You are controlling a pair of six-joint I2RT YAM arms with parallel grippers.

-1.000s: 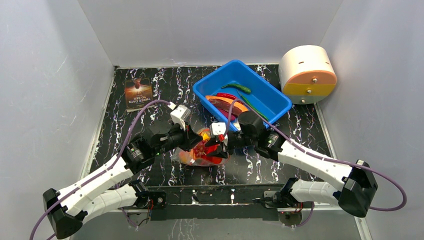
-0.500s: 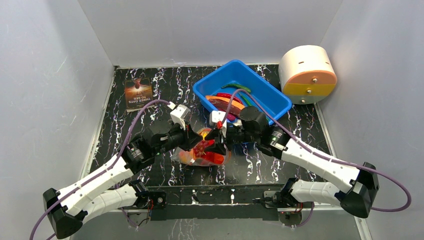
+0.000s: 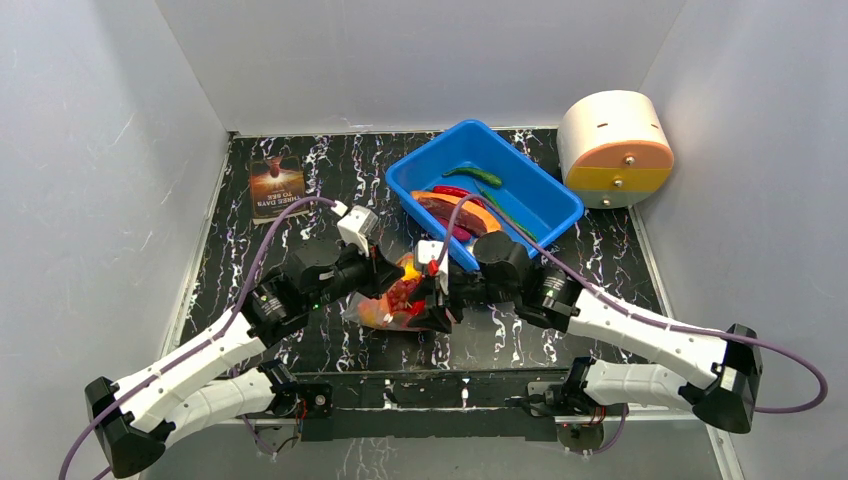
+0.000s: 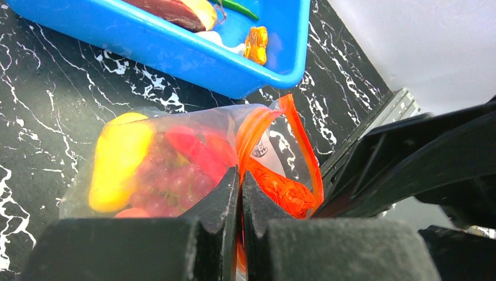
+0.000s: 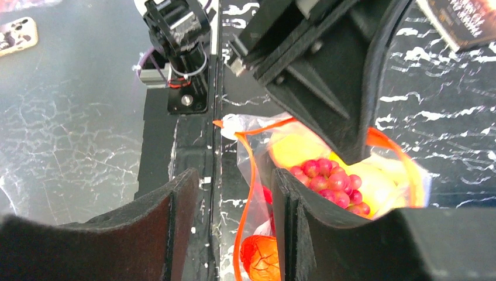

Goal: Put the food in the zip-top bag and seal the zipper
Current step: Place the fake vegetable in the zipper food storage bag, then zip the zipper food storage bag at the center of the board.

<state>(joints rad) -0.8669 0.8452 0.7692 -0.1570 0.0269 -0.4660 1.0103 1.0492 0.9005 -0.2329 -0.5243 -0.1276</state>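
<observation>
The small clear plastic bag lies on the black marbled counter, just in front of the blue plastic tub. Its orange zipper mouth gapes open toward the right gripper, whose jaws stand apart around one lip. The left gripper has its jaws clenched on the bag.

Both arms, left arm and right arm, have white moulded link shells, black cylindrical joint housings and black bases. A purple cable runs along each, left cable and right cable, up to a small white camera block at the wrist. Left claw and right claw have thick, matte-black, wedge-shaped fingers with a grainy surface.
</observation>
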